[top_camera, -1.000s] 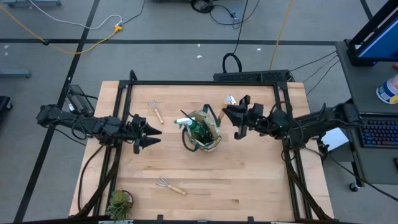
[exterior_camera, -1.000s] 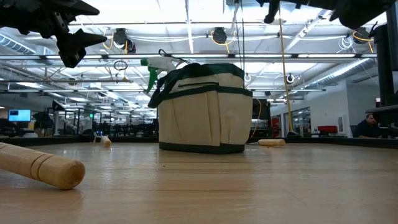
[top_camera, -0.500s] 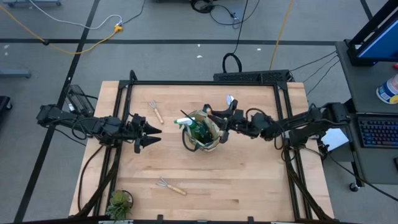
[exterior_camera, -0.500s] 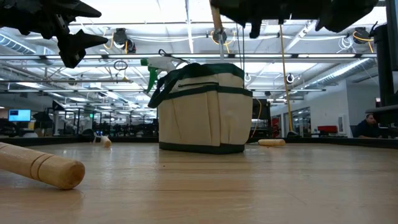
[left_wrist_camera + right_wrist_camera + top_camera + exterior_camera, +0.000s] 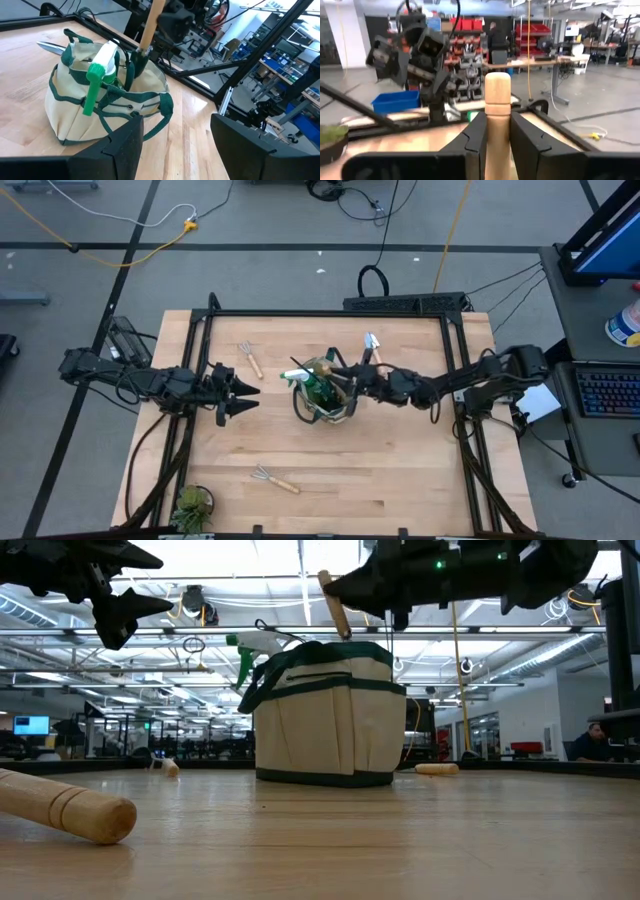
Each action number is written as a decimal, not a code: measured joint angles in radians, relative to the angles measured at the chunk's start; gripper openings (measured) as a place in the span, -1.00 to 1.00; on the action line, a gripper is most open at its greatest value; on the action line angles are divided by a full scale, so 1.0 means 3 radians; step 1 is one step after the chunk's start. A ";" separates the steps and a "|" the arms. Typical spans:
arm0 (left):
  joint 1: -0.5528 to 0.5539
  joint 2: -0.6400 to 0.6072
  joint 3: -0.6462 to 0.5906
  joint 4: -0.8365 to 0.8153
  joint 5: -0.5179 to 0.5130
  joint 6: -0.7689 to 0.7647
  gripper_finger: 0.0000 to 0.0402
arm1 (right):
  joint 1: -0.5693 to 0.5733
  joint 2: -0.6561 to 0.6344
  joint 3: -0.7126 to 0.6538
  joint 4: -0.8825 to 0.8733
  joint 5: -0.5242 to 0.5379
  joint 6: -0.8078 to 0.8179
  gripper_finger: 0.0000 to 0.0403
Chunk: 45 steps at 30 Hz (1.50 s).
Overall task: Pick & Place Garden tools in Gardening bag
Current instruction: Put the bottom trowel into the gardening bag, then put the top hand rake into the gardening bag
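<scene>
The beige gardening bag (image 5: 322, 392) with green trim stands mid-table and also shows in the low view (image 5: 325, 710). A green spray bottle (image 5: 99, 75) sticks out of it. My right gripper (image 5: 350, 381) is over the bag, shut on a wooden-handled tool (image 5: 149, 25) whose dark metal head (image 5: 139, 56) reaches into the bag's opening. My left gripper (image 5: 245, 392) hovers open and empty to the left of the bag. A fork rake (image 5: 249, 358), a second rake (image 5: 273, 477) and a trowel (image 5: 372, 345) lie flat on the table. My right gripper pinches the tool's wooden handle (image 5: 497, 102) between its two fingers (image 5: 472, 140), a little below the handle's free top end. The fingers come about level from the table's right and lie across the handle. The tool hangs nearly upright, slightly tilted, head down inside the bag (image 5: 335, 605).
A small potted plant (image 5: 192, 505) stands at the near left corner. A wooden handle (image 5: 70, 808) lies close to the low camera. A black frame (image 5: 330, 313) borders the table's far edge and sides. A person sits in the room behind (image 5: 592, 743).
My right gripper has carried the wooden-handled tool toward the table's left, from beside the bag to over it, and come down. The tool's head now reaches into the bag's opening. My left gripper has kept still.
</scene>
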 joint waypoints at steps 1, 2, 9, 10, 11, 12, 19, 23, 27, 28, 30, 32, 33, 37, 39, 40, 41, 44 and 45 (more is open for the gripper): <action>0.0000 0.0000 0.0000 0.0000 0.0000 0.0000 0.18 | 0.0001 0.0014 0.0000 -0.0044 0.0000 0.0023 -0.74; 0.0000 0.0000 0.0000 0.0001 0.0000 -0.0002 0.18 | 0.0004 0.0020 0.0000 -0.0109 -0.0001 0.0048 -0.74; 0.0000 0.0000 0.0000 -0.0001 0.0000 0.0009 0.18 | 0.0014 0.0019 0.0000 -0.0321 0.0000 0.0054 -0.74; 0.0000 -0.0001 0.0000 -0.0003 0.0000 0.0009 0.18 | 0.0014 0.0018 0.0000 -0.0323 -0.0001 0.0054 -0.74; 0.0000 -0.0001 0.0000 -0.0006 0.0000 0.0009 0.18 | 0.0014 0.0014 0.0000 -0.0324 -0.0001 0.0054 -0.74; 0.0000 0.0000 0.0000 -0.0012 0.0000 0.0008 0.18 | 0.0014 0.0012 0.0000 -0.0331 -0.0001 0.0054 -0.74; 0.0000 0.0000 0.0000 -0.0022 0.0000 0.0009 0.18 | 0.0014 0.0012 0.0000 -0.0408 -0.0001 0.0099 -0.74; 0.0000 -0.0001 0.0000 -0.0022 0.0000 0.0010 0.18 | 0.0014 0.0014 -0.0001 -0.0474 -0.0011 0.0227 -0.74; 0.0000 0.0000 0.0000 -0.0022 0.0000 0.0014 0.18 | 0.0014 0.0014 -0.0001 -0.0481 -0.0012 0.0244 -0.67; 0.0000 0.0000 0.0000 -0.0022 0.0000 0.0016 0.18 | 0.0014 0.0014 -0.0001 -0.0482 -0.0012 0.0244 -0.65; 0.0000 -0.0001 0.0000 -0.0022 0.0000 0.0016 0.18 | 0.0014 0.0014 -0.0001 -0.0481 -0.0013 0.0245 -0.58; 0.0000 0.0000 0.0000 -0.0022 0.0000 0.0016 0.18 | 0.0014 0.0014 -0.0001 -0.0484 -0.0014 0.0245 -0.52; 0.0000 -0.0001 0.0000 -0.0022 0.0000 0.0016 0.18 | 0.0014 0.0014 -0.0001 -0.0484 -0.0014 0.0246 -0.49; 0.0000 -0.0001 0.0000 -0.0022 0.0001 0.0015 0.18 | 0.0014 0.0014 -0.0001 -0.0502 -0.0015 0.0414 -0.39; 0.0000 0.0000 0.0000 -0.0025 0.0001 0.0015 0.18 | 0.0014 0.0014 -0.0001 -0.0505 -0.0015 0.0463 -0.35; 0.0000 -0.0001 0.0000 -0.0028 0.0001 0.0015 0.18 | 0.0014 0.0014 -0.0001 -0.0503 -0.0015 0.0466 -0.33; 0.0000 0.0000 0.0000 -0.0033 0.0001 0.0015 0.18 | 0.0014 0.0014 -0.0001 -0.0504 -0.0016 0.0467 -0.31; 0.0000 0.0000 0.0000 -0.0051 0.0001 0.0014 0.18 | 0.0014 0.0014 -0.0001 -0.0504 -0.0016 0.0467 -0.26; 0.0000 0.0000 0.0000 -0.0052 0.0001 0.0014 0.18 | 0.0014 0.0014 -0.0001 -0.0502 -0.0016 0.0467 -0.25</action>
